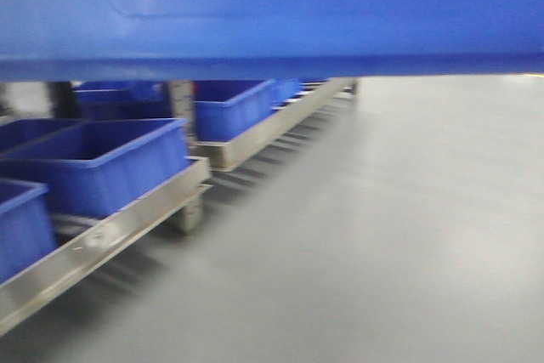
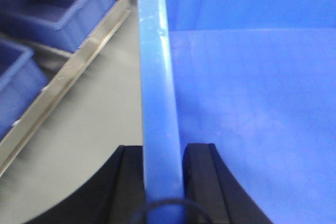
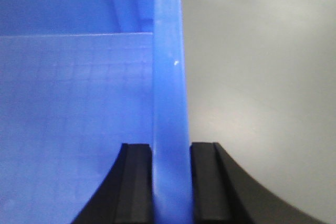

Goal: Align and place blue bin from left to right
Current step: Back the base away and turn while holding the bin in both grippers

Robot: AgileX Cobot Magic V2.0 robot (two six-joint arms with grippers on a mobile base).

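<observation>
Left gripper [image 2: 164, 153] of mine is clamped on the blue bin [image 2: 252, 103]. Its two black fingers [image 2: 126, 182] stand close together, one against the outer face of the bin's upright wall and one against the inner face. The pale blue rim [image 2: 155, 66] runs straight up between them. From that wrist, the bin's broad smooth inside fills everything on the inner side of the rim. On the outer side of the bin lies grey floor [image 2: 105, 129]. Past it a steel rack rail [image 2: 68, 77] slants away, carrying smaller blue tubs [image 2: 58, 9].

Right gripper [image 3: 170, 150] holds the same bin in the same way on the opposite wall. Its black fingers are narrow and pressed to both faces of the rim. The bin's inside, with a faint grid pattern on its bottom, lies on one side and bare grey floor on the other.

From the front-facing camera the bin spans the whole top of the view, held up before the lens. Its smooth side wall and lower edge sit above everything else in sight. Below the bin and towards its left end, the steel rack runs away into the distance with several smaller blue tubs in a row on it. Below the bin's right end there is only grey floor. This view is blurred, so finer detail on the rack cannot be told.
</observation>
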